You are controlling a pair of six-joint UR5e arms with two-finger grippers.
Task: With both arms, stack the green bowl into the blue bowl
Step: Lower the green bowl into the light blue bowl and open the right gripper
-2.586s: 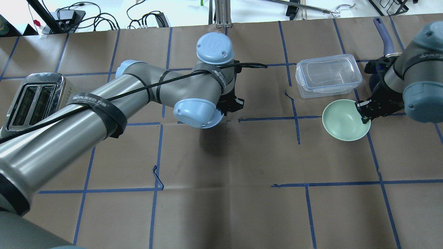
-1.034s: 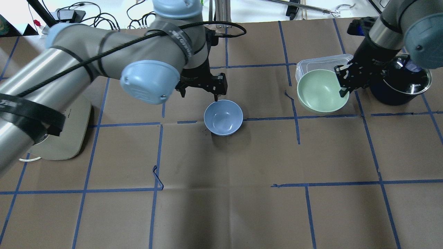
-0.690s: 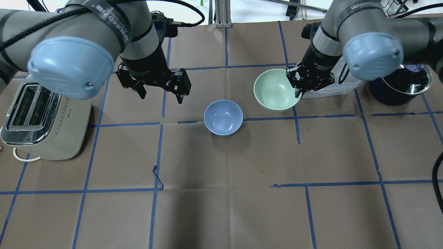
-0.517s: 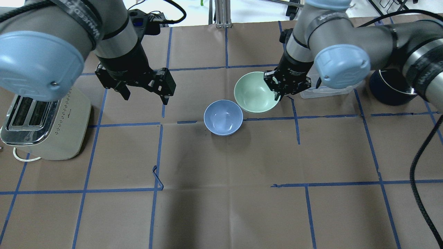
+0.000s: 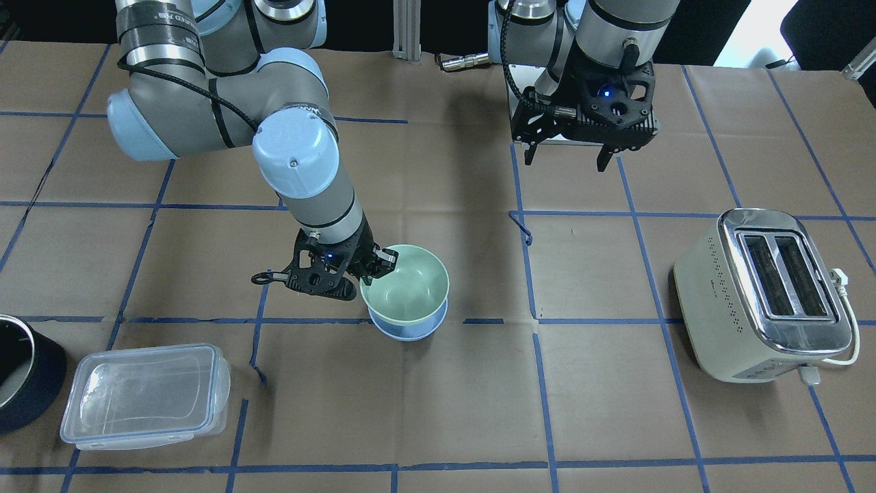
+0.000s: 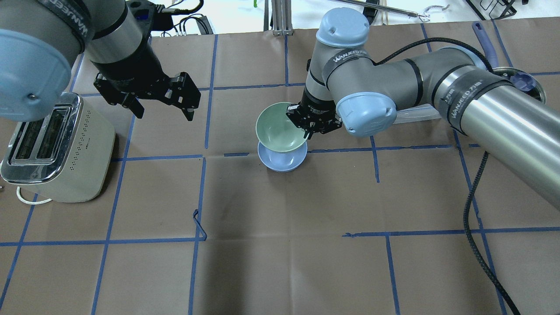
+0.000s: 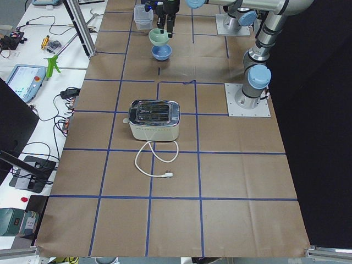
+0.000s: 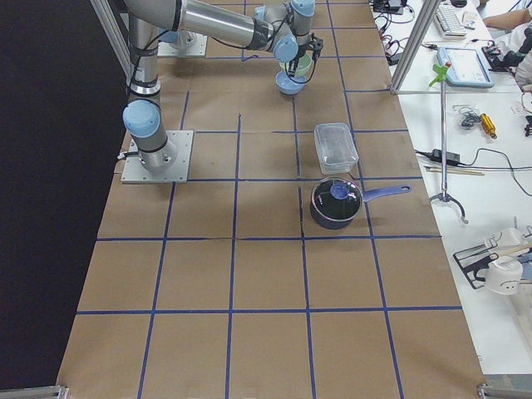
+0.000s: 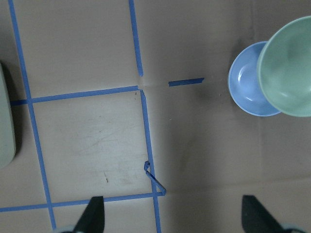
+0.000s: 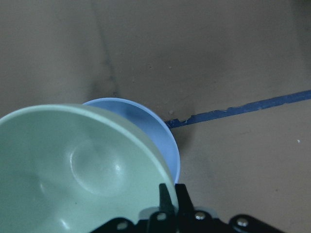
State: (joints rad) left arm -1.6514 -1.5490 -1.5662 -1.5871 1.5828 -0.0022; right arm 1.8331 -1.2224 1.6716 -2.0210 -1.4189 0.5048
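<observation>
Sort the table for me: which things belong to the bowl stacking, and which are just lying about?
Part of the job: green bowl, gripped at its rim by the right pincer; blue bowl just under it; left pincer, open and empty, off to the side.
Lying about: toaster; clear lidded box; dark pot with a handle.

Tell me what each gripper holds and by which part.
Right gripper pinches the green bowl by its rim, over the blue bowl. Left gripper: open, empty.
</observation>
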